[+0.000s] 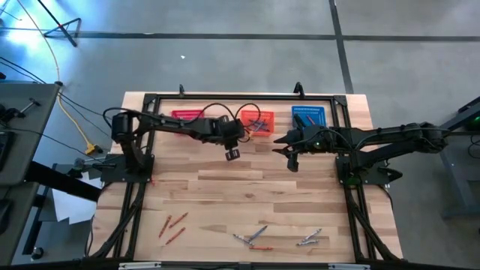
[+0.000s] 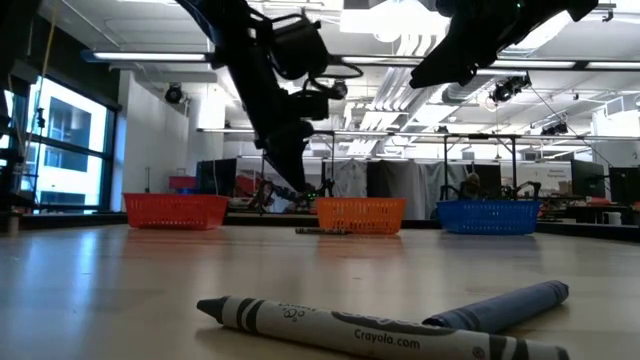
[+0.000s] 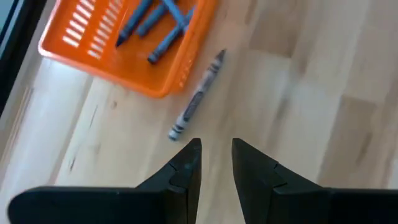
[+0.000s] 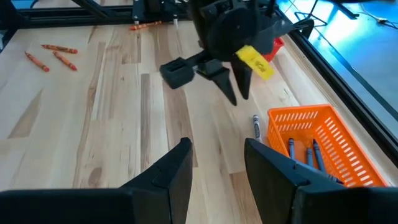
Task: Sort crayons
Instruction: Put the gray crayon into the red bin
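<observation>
A grey crayon [image 3: 198, 96] lies flat on the table just beside the orange basket [image 3: 93, 50], which holds several bluish crayons [image 3: 163, 25]. My left gripper [image 3: 216, 152] hangs open above the table a little short of that grey crayon, with nothing between its fingers; the right wrist view shows it [image 4: 233, 90] pointing down. My right gripper [image 4: 217, 155] waits open and raised near the blue basket [image 1: 309, 116]. Red-orange crayons [image 1: 172, 225] and grey crayons [image 1: 251, 238] lie near the table's near edge.
A red basket [image 1: 187, 115] stands at the far left of the basket row. More grey crayons [image 1: 309, 238] lie at the near right. In the low view, a grey crayon [image 2: 350, 325] and a bluish one [image 2: 500, 305] lie close to the camera. Black frame rails [image 1: 240, 97] border the table.
</observation>
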